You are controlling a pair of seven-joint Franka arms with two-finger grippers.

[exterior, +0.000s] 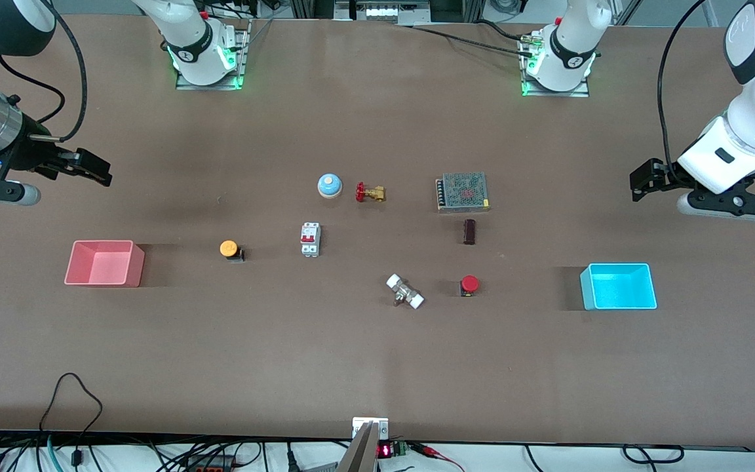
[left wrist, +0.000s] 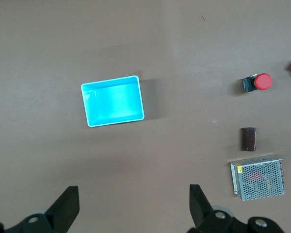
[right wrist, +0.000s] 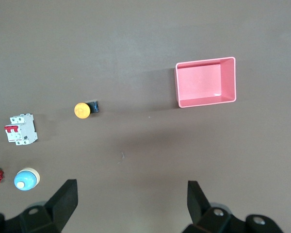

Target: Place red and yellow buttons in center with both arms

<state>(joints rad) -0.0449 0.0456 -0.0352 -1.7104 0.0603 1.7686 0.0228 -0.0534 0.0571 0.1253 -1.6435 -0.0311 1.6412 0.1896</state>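
The orange-yellow button (exterior: 229, 249) lies on the brown table between the pink tray and a white circuit breaker; it also shows in the right wrist view (right wrist: 83, 109). The red button (exterior: 469, 284) lies nearer the cyan tray, next to a white-ended fitting; it also shows in the left wrist view (left wrist: 259, 82). My right gripper (exterior: 97, 172) (right wrist: 131, 199) is open and empty, up over bare table at the right arm's end. My left gripper (exterior: 641, 183) (left wrist: 134, 204) is open and empty, up over bare table at the left arm's end.
A pink tray (exterior: 135, 265) (right wrist: 206, 81) and a cyan tray (exterior: 619, 286) (left wrist: 112, 101) stand at the table's two ends. A blue bell (exterior: 329, 185), red-handled valve (exterior: 369, 193), circuit breaker (exterior: 310, 239), mesh power supply (exterior: 462, 192), dark block (exterior: 469, 231) and fitting (exterior: 405, 292) lie mid-table.
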